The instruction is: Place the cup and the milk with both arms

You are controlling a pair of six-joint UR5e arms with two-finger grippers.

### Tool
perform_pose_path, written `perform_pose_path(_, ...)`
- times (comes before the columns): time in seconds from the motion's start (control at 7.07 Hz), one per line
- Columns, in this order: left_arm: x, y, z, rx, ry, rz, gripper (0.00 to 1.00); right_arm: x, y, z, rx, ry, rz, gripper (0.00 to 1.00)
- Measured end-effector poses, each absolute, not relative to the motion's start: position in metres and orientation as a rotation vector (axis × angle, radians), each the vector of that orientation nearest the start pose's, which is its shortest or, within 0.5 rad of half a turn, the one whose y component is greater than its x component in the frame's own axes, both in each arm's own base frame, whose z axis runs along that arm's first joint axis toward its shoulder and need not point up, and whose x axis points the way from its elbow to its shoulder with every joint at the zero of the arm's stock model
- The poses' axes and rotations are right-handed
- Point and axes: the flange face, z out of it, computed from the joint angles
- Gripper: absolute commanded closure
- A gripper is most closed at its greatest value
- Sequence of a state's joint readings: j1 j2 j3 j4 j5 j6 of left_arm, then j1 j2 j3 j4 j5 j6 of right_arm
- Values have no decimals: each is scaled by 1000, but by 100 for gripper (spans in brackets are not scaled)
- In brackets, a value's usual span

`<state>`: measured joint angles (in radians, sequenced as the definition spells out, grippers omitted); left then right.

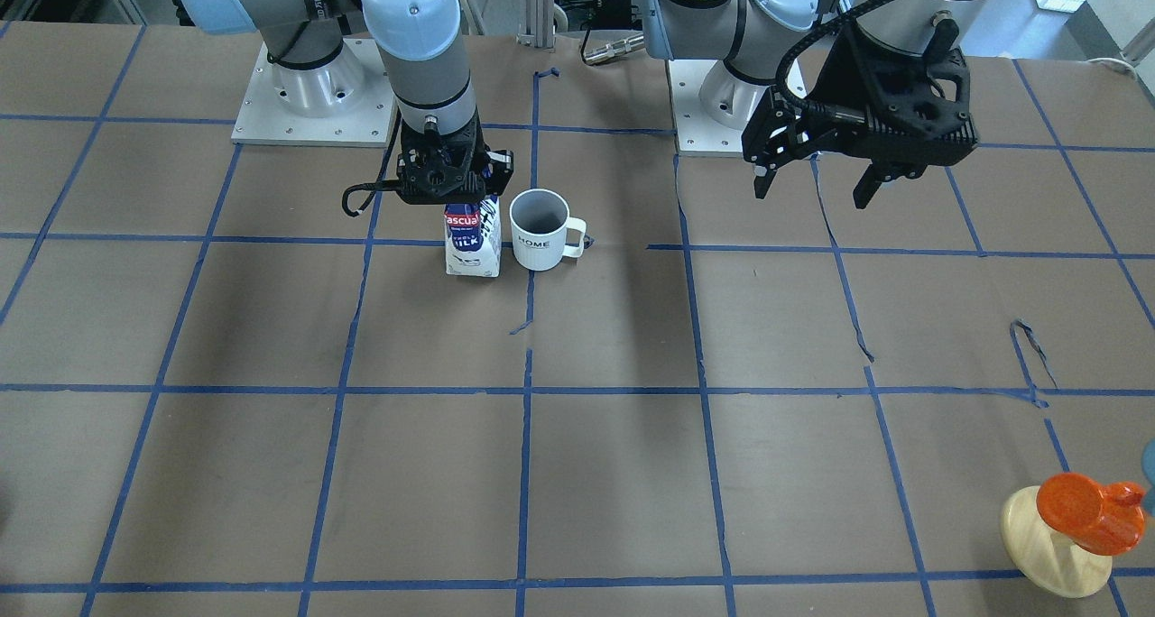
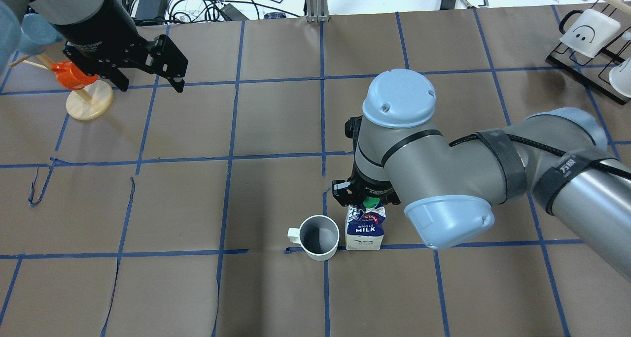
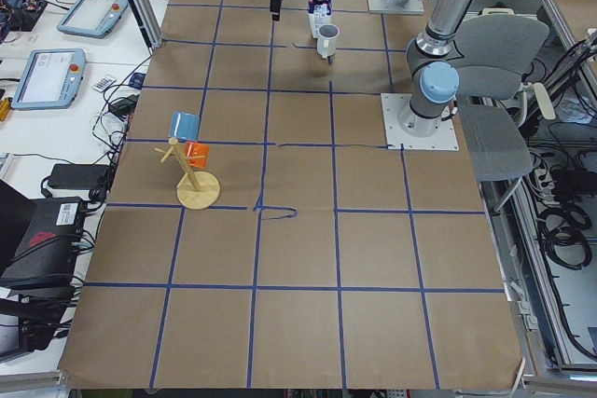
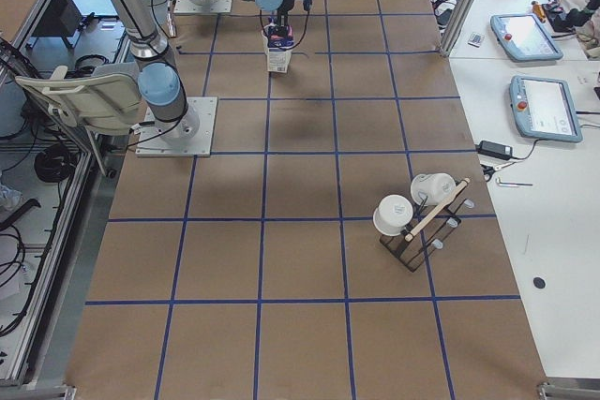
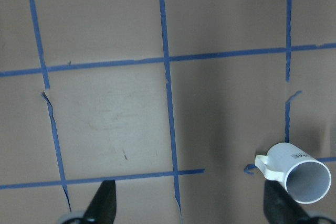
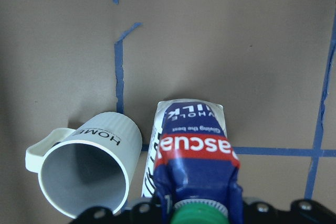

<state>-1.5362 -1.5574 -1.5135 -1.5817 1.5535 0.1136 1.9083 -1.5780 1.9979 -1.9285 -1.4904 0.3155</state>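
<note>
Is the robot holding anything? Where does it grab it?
The right gripper pinches the milk at its top, by the green cap. The left gripper holds nothing.

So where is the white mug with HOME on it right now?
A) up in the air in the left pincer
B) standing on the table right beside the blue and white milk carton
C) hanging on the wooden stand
B: the white ceramic HOME mug stands upright on the brown table, close beside the blue and white milk carton, while the left pincer hangs open and empty.
</note>
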Motion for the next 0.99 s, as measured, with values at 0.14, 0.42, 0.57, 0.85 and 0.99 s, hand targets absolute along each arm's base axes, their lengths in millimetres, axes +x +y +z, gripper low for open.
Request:
perform_pose_path(0.14, -118, -495, 522, 125, 3149, -96, 0, 283, -376, 322, -28, 3081, 122, 78)
perform_pose_path(0.42, -118, -495, 522, 125, 3148, -95, 0, 289, -375, 324, 28, 3070, 89, 30)
perform_pose_path(0.57, -118, -495, 522, 125, 3148, -95, 0, 292, -374, 324, 38, 3066, 87, 1)
perform_pose_path(0.85, -118, -495, 522, 125, 3147, -95, 0, 294, -375, 321, 24, 3069, 91, 0)
perform_pose_path(0.99, -118, -495, 522, 124, 3147, -95, 0, 293, -379, 325, 0, 3072, 77, 0)
